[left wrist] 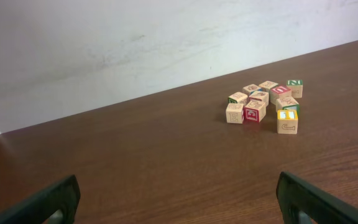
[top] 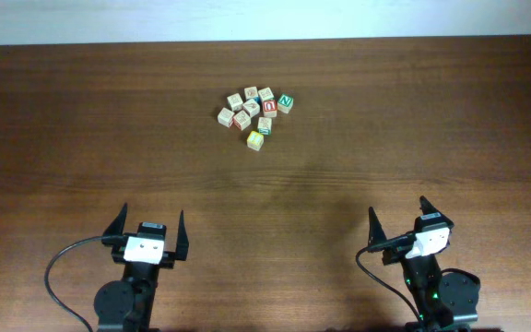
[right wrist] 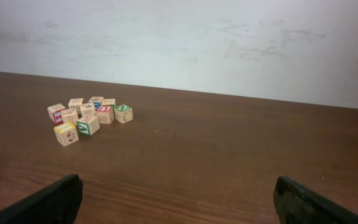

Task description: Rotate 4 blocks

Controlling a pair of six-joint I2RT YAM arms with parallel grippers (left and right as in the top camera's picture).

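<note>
The blocks lie in a tight cluster of pale wooden letter cubes at the far middle of the table. Among them are a red-n block (top: 269, 107) (left wrist: 281, 92) (right wrist: 105, 113), a green-N block (top: 286, 102) (left wrist: 295, 87) (right wrist: 123, 112), a yellow-faced block (top: 255, 139) (left wrist: 287, 121) (right wrist: 66, 133) and a green-lettered block (top: 265, 124) (right wrist: 87, 126). My left gripper (top: 152, 217) (left wrist: 178, 186) stands open near the front left, far from the cluster. My right gripper (top: 397, 210) (right wrist: 179, 186) is open at the front right, holding nothing.
Several similar pale letter cubes (top: 238, 106) sit in the same cluster, touching or close beside the task's blocks. The brown wooden table (top: 81, 120) ends at a white wall (left wrist: 104, 43) behind the cluster. A black cable (top: 58, 267) loops by the left arm's base.
</note>
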